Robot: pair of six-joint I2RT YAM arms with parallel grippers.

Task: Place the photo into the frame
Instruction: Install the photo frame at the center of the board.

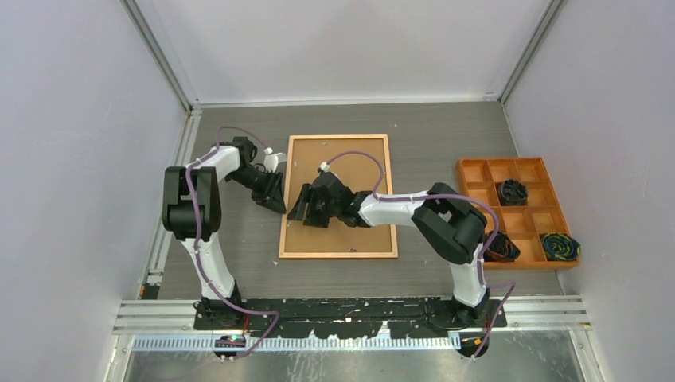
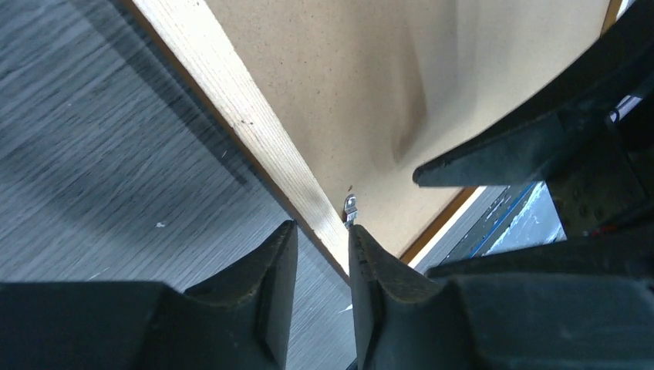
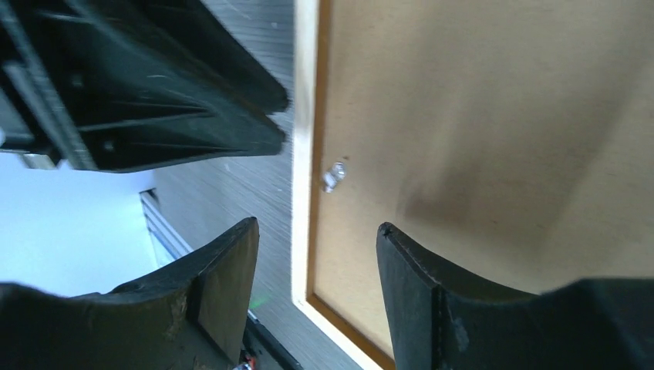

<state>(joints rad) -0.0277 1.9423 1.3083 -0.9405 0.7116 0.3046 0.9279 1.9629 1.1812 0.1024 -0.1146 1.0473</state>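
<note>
The frame (image 1: 338,255) lies flat in the middle of the table, thin orange-brown border around a plain brown backing board (image 1: 318,151). The photo is out of view. My left gripper (image 1: 275,191) is at the frame's left edge. In the left wrist view its jaws (image 2: 322,228) stand narrowly open over the pale wooden border (image 2: 247,123), one fingertip beside a small metal tab (image 2: 351,206). My right gripper (image 1: 306,208) hovers over the board's left part. Its jaws (image 3: 317,226) are open wide, straddling the border (image 3: 305,92), with the tab (image 3: 334,176) ahead of them.
An orange compartment tray (image 1: 501,160) stands at the right with dark coiled items (image 1: 513,191) in some cells. White walls close in the table on three sides. The two grippers are close together at the frame's left edge.
</note>
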